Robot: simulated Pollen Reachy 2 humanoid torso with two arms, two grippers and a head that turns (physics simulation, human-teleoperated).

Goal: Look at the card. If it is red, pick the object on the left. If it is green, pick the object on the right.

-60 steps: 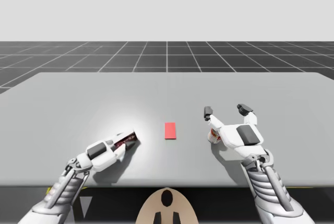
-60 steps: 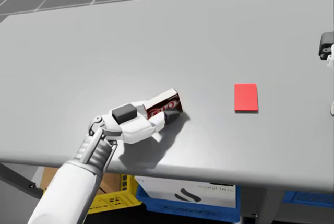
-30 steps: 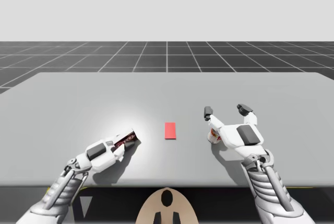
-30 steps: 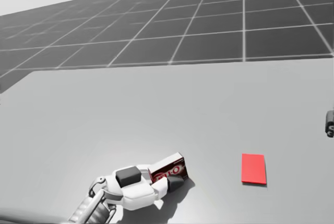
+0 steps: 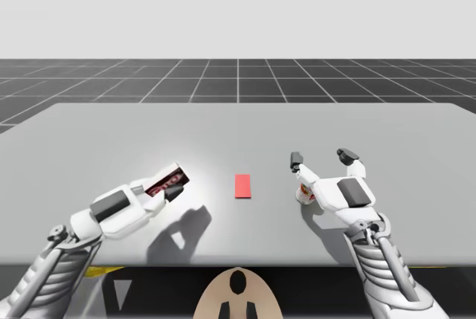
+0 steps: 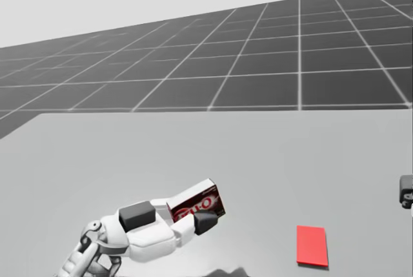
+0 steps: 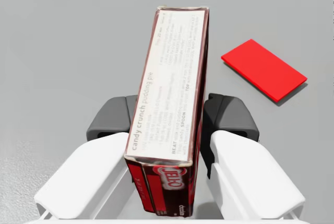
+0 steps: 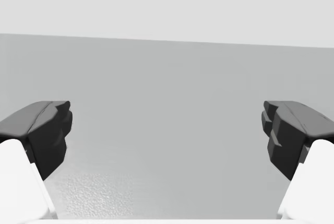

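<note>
My left pincer (image 7: 171,117) is pinching the dark red box (image 7: 172,88) from both sides, the fingers (image 7: 112,119) pressed on its broad faces between its middle and the end farthest from my wrist; the box hangs clear of the table (image 5: 238,126), over its left front part, with its shadow lying apart on the surface below. The likely trouble is here: only a little of the box juts out ahead of the fingertips, yet I judge it could pivot nose-down or slide out if the arm swings fast or the squeeze eases; the carton looks smooth and thin-walled, so a harder squeeze might dent it instead. Just right of it the red card (image 5: 242,185) lies flat at the table's middle, which makes the left object the one to pick; a dropped box could land on the card and shove it. Further right my right pincer (image 5: 320,158) stands spread wide with nothing between its fingers; a small white-and-red thing (image 5: 304,194) sits just under that hand, partly hidden, and a stray dip of the arm could knock it. The table is a plain matt grey slab, flat and smooth; beyond it a dark floor (image 5: 238,73) ruled with a pale grid runs to a blank light-grey backdrop.
</note>
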